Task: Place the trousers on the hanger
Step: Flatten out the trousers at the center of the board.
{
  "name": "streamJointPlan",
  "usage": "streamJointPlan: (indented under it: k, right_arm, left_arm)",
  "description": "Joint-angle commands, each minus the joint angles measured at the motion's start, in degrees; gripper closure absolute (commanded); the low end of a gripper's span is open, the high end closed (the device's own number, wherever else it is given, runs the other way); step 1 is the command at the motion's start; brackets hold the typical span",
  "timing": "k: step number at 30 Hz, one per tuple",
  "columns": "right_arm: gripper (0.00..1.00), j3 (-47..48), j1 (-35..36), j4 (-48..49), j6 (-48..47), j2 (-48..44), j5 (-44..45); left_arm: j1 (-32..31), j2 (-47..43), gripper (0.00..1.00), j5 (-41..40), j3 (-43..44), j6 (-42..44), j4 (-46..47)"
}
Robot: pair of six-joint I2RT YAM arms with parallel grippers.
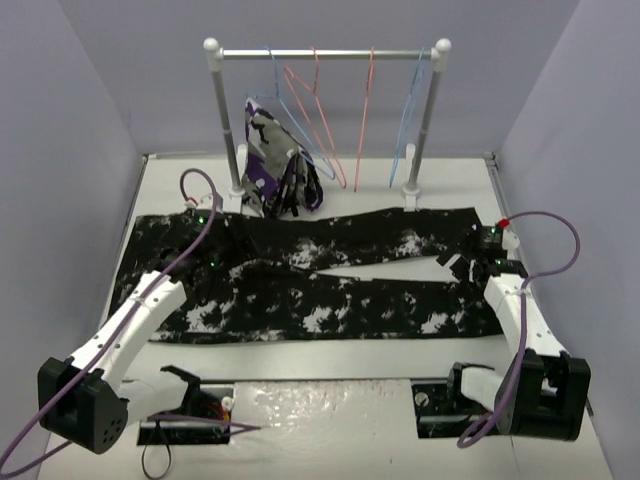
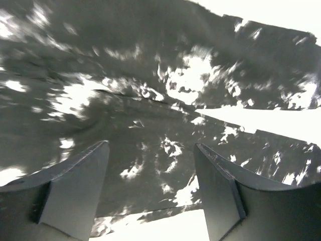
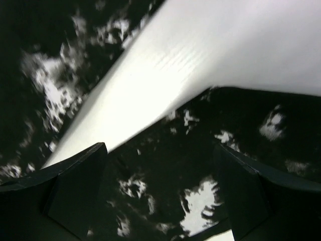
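Fingers of the left hand (image 2: 150, 145) stand apart above the joined end of the trousers (image 1: 330, 290), with nothing between them. The right hand (image 3: 160, 146), likewise spread and gripping nothing, hovers over the leg ends, where black cloth meets bare tabletop (image 1: 330, 355). Black with white splotches, the trousers lie flat across the middle of the tabletop, the two legs side by side with a narrow gap between them. A light-blue hanger (image 1: 410, 105) hangs on the rail (image 1: 320, 53) at the back, well apart from the cloth. It shares the rail with pink hangers (image 1: 365, 110) and a patterned garment (image 1: 265, 150). Nothing is lifted yet, so the risks lie ahead. A shallow pinch could catch only the top layer and let the rest sag. Two long legs could slide off the thin wire if draped unevenly. A reach into the crowded rail could snag a pink hanger or knock the blue one off its perch.
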Motion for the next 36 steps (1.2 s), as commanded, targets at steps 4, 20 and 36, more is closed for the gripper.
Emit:
streamJointPlan:
  k: [4, 20, 36]
  right_arm:
    - [0.16, 3.33, 0.57, -4.94, 1.73, -3.27, 15.32]
    - [0.09, 5.62, -5.24, 0.33, -1.15, 19.15, 10.11]
    - [0.08, -12.78, 18.41, 4.8, 16.59, 7.39, -8.23]
  left_arm:
    - [1.59, 0.21, 0.34, 1.53, -6.68, 0.85, -3.38]
    - [1.59, 0.55, 0.34, 4.68, -5.83, 5.71, -5.39]
    - [1.5, 4.64, 0.34, 5.05, -2.64, 6.9, -5.56]
